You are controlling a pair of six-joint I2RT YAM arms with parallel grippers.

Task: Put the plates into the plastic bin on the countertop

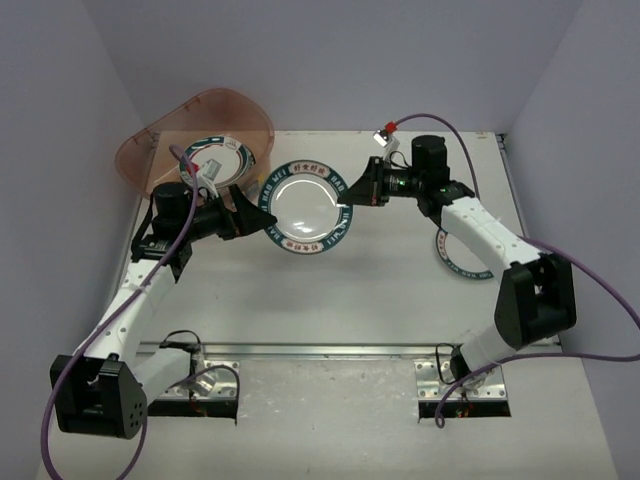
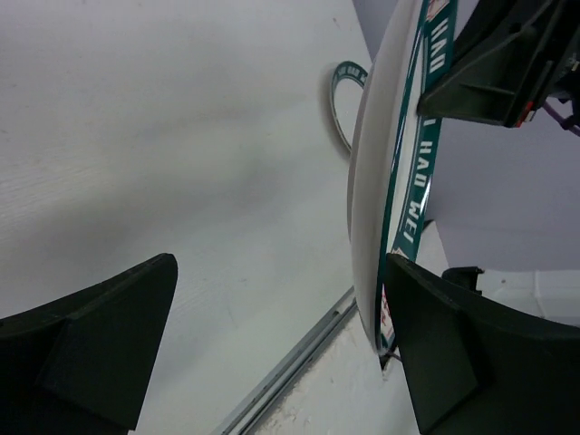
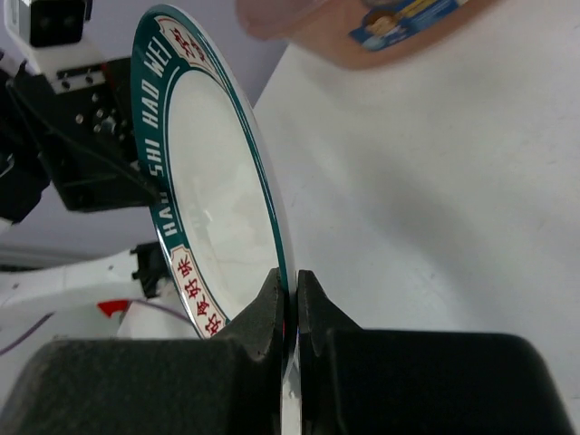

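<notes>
A teal-rimmed white plate (image 1: 308, 205) is held above the countertop (image 1: 350, 300), roughly flat between both arms. My right gripper (image 1: 352, 190) is shut on its right rim; in the right wrist view the jaws (image 3: 292, 281) pinch the plate's edge (image 3: 217, 199). My left gripper (image 1: 262, 218) is open at the plate's left rim. In the left wrist view (image 2: 281, 267) the plate (image 2: 376, 181) is just inside the right finger (image 2: 444, 344), far from the other finger. The pinkish plastic bin (image 1: 150, 150) at the back left holds another teal-rimmed plate (image 1: 222, 158).
A third teal-rimmed plate (image 1: 455, 262) lies on the countertop under my right arm, mostly hidden; it also shows in the left wrist view (image 2: 340, 100). The metal front edge (image 1: 330, 350) runs along the near side. Grey walls enclose the back and both sides.
</notes>
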